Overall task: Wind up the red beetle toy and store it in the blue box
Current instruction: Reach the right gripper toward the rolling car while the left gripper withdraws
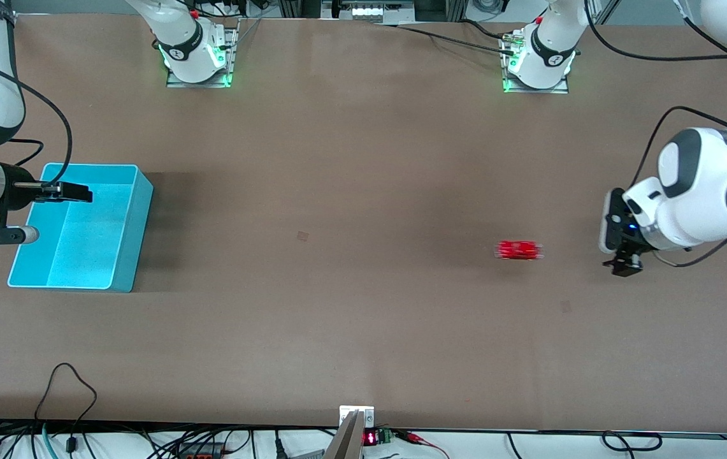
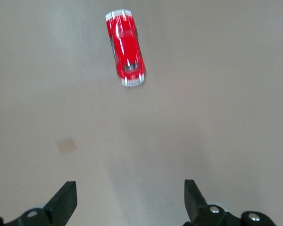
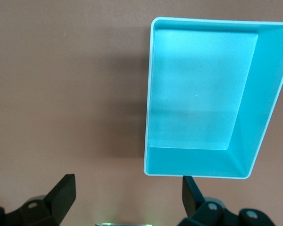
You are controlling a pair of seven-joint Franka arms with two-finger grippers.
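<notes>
The red beetle toy [image 1: 518, 250] showed as a smeared red streak in the front view, its shape and facing lost; the left wrist view blurred it less. The right gripper [image 1: 76, 192] covered part of the blue box [image 1: 137, 229]. In both wrist views only the tips of the fingers [image 2: 66, 200] rose above the picture's edge.

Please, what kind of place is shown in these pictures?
Probably a robotics lab or test bench. Two robot arms are bolted to a long brown table, loose cables run along its edge, and only a blue box and a red toy car lie on it.
</notes>
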